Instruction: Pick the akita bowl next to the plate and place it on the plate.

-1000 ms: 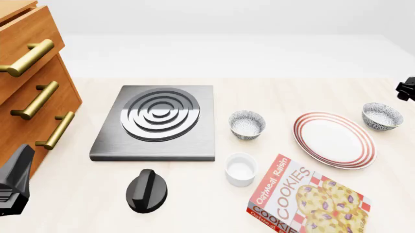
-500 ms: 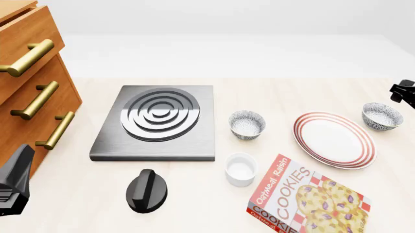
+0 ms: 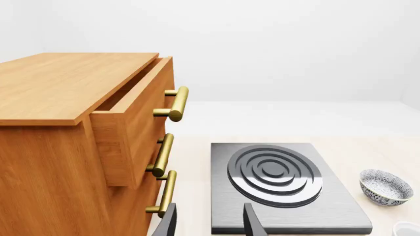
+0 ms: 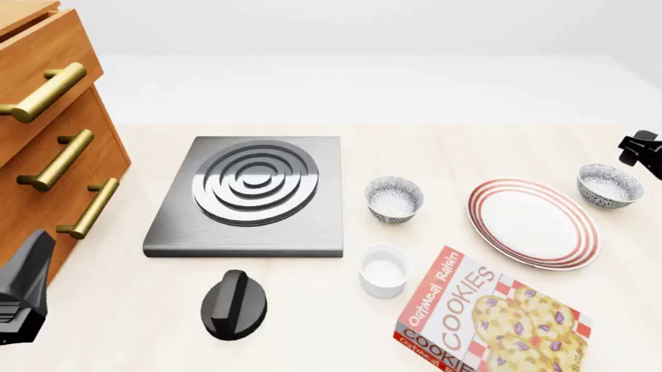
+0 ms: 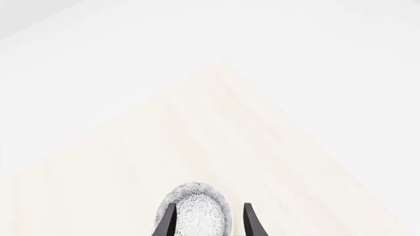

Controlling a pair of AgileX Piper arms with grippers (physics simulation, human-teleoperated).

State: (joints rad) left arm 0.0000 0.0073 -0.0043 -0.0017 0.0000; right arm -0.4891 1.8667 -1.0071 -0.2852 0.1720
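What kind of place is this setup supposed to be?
Most likely a mock kitchen counter in a simulator: a flat stove burner plate with its black knob, a red-rimmed plate with patterned bowls beside it, and a wooden drawer cabinet.

A wooden drawer cabinet (image 4: 46,139) with brass handles fills the left edge of the frame. Centre left lies a grey stove plate (image 4: 251,195), with a black knob (image 4: 234,304) below it. Right of centre stands a speckled bowl (image 4: 394,198), a white ramekin (image 4: 384,270) beneath it. The plate (image 4: 532,223) lies at right, the akita bowl (image 4: 608,185) just beside its upper right rim. A cookie box (image 4: 486,318) sits at lower right. The right gripper (image 4: 643,149) shows at the right edge, the left gripper (image 4: 21,298) at lower left.
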